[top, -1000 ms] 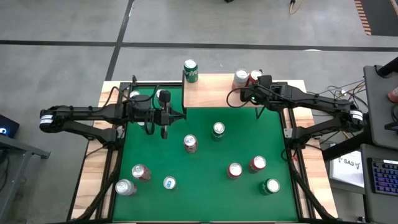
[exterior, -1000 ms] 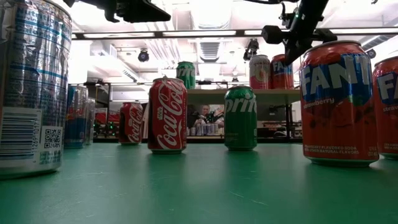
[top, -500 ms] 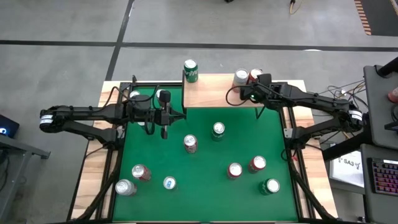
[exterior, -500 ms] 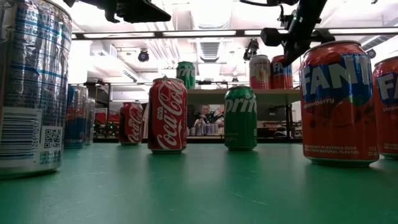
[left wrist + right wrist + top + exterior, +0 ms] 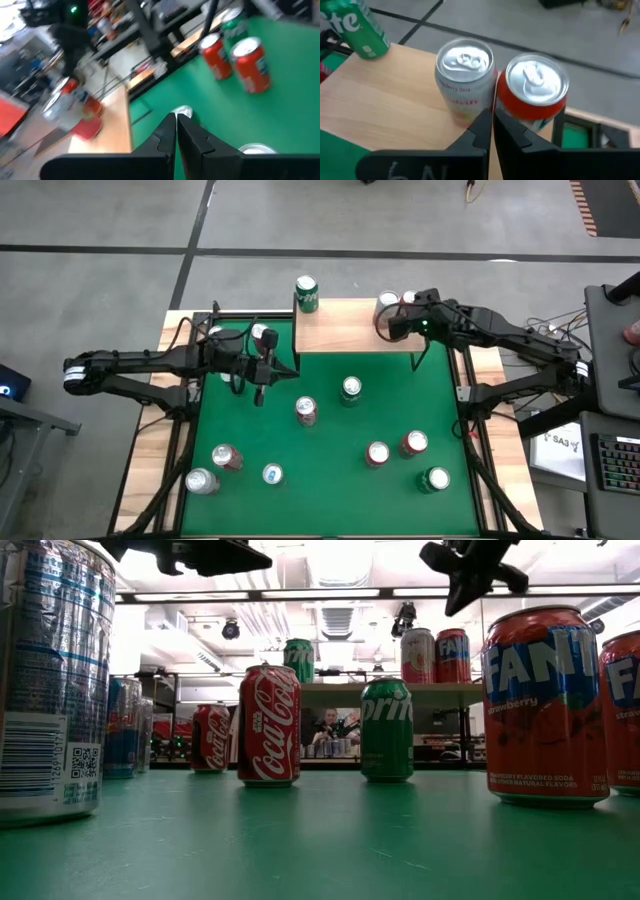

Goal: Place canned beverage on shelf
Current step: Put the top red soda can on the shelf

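Shelf: the low rack with a light wooden rectangular top board on thin black legs (image 5: 350,328) stands at the far edge of the green felt desk (image 5: 330,500).
Cans on shelf: a green can (image 5: 306,293) at the far left corner; a pale silver-topped can (image 5: 464,82) and a red can with a silver lid (image 5: 534,92) touching side by side at the far right corner.
Cans on desk: several more stand loose on the felt, among them a red can (image 5: 306,410) and a green-rimmed one (image 5: 350,388).
Right gripper: (image 5: 492,120) hovers just beside the pale and red pair, fingers closed and empty.
Left gripper: (image 5: 259,395) hangs over the felt near the shelf's left end, fingers closed, holding nothing.
Risk, right: a low or sideways move here would likely clip the pair, and they stand near the board's edge, so either could tip off.
Risk, left: closed fingers dropping onto a can would likely knock it over; they need to open first.
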Motion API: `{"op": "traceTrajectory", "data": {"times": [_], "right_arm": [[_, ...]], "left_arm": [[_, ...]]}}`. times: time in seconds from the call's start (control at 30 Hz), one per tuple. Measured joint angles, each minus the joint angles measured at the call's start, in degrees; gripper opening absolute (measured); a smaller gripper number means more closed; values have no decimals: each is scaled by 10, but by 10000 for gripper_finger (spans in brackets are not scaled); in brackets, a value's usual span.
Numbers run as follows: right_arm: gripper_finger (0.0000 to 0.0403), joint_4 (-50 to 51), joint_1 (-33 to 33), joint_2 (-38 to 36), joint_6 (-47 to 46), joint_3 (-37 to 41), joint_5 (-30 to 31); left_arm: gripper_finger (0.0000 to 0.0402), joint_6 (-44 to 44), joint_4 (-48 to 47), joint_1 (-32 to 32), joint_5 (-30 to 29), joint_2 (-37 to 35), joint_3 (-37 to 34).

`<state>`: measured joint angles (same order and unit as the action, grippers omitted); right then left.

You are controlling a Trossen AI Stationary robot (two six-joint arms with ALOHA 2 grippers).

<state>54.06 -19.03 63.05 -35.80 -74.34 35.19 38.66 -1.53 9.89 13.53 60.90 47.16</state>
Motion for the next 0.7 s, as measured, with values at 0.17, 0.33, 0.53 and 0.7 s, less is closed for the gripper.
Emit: {"op": "traceTrajectory", "data": {"times": [0.17, 0.33, 0.53, 0.7], "right_arm": [[11, 13, 0, -1, 55, -2, 4], [11, 50, 0, -17, 66, -2, 4], [11, 96, 0, -40, 69, -2, 4], [11, 108, 0, -42, 66, -2, -9]], "left_arm": [[0, -47, 59, 33, 21, 0, 0], [0, -131, 88, 50, 21, 0, 0], [0, -138, 175, 50, 20, 2, -1], [0, -133, 211, 52, 20, 4, -1]]}}
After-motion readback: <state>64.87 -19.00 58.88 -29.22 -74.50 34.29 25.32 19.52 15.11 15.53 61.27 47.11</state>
